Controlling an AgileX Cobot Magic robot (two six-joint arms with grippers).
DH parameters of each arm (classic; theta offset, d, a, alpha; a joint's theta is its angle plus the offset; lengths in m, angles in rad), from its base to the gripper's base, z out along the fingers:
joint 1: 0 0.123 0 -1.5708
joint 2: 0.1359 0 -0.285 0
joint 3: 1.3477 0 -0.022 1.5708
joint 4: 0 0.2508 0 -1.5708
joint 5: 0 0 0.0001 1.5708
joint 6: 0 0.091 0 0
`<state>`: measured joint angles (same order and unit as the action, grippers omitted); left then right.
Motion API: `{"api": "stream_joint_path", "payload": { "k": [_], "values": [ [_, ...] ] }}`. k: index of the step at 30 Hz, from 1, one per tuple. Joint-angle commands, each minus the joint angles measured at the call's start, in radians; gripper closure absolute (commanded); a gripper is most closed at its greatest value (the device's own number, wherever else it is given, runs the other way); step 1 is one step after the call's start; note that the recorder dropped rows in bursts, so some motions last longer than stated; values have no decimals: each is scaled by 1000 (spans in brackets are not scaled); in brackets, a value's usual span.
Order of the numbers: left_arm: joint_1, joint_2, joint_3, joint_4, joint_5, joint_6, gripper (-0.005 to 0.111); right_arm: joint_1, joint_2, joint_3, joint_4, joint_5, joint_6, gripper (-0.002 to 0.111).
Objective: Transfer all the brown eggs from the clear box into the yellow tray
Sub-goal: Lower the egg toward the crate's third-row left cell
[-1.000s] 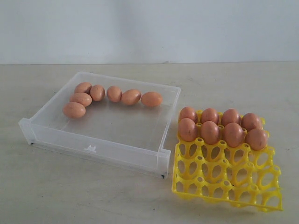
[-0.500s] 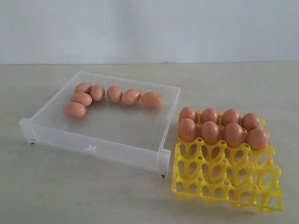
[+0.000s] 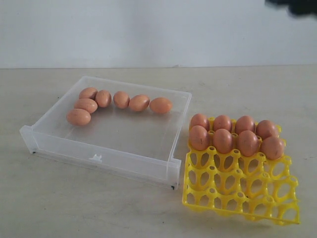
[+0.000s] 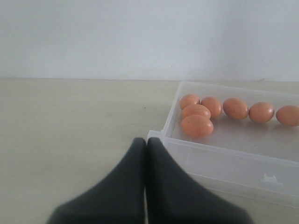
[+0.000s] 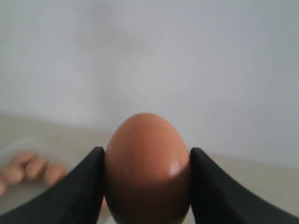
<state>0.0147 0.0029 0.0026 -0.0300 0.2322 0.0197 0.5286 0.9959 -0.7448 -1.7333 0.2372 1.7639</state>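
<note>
Since the earlier frames, a dark part of the right arm [image 3: 294, 6] has entered the top right corner of the exterior view; we record no other change, and every egg on the surface [image 3: 124, 208] lies as before. The right pincer [image 5: 146, 150] is clamped on one brown egg [image 5: 147, 172], pointed end up, its two fingers [image 5: 88, 186] pressed against the egg's flanks, held up against the pale wall. The left pincer [image 4: 145, 141] is clenched with nothing in it, fingers meeting, well above the surface and short of the clear box [image 3: 104, 153]. Seven brown eggs [image 3: 121, 99] lie in the box along its far wall and far left corner. The yellow tray [image 3: 237, 198] stands just right of the box, eight eggs filling its two far rows and the three near rows bare.
</note>
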Motion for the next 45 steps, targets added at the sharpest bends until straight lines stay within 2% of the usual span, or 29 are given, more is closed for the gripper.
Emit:
{"api": "stream_joint_path", "payload": {
  "k": [1, 2, 3, 4, 5, 10, 15, 17, 20, 26, 36, 40, 45],
  "values": [
    [-4, -3, -3, -5, 0, 1, 111, -284, 230, 4, -11, -895, -142, 109],
    [-4, -3, -3, -5, 0, 1, 111, -344, 303, -17, -11, -1096, -185, 109],
    [-4, -3, -3, -5, 0, 1, 111, -434, 433, -57, 3, -1377, -218, 109],
    [-4, -3, -3, -5, 0, 1, 111, -459, 498, -71, 5, -1458, -226, 109],
    [-4, -3, -3, -5, 0, 1, 111, -487, 554, -84, 10, -1458, -243, 109],
    [-4, -3, -3, -5, 0, 1, 111, -493, 712, -84, 9, -1458, -343, 109],
    [-4, -3, -3, -5, 0, 1, 111, -480, 771, -84, -7, -1458, -588, 109],
    [-4, -3, -3, -5, 0, 1, 111, -460, 771, -84, -11, -1381, -642, 109],
    [-4, -3, -3, -5, 0, 1, 111, -413, 771, -84, -11, -1233, -656, 109],
    [-4, -3, -3, -5, 0, 1, 111, -350, 771, -84, -11, -1069, -678, 109],
    [-4, -3, -3, -5, 0, 1, 111, -347, 829, -84, -3, -1061, -672, 107],
    [-4, -3, -3, -5, 0, 1, 111, -345, 831, -84, 16, -1059, -674, 98],
    [-4, -3, -3, -5, 0, 1, 111, -345, 831, -84, 39, -1040, -674, 70]
  ]
}}
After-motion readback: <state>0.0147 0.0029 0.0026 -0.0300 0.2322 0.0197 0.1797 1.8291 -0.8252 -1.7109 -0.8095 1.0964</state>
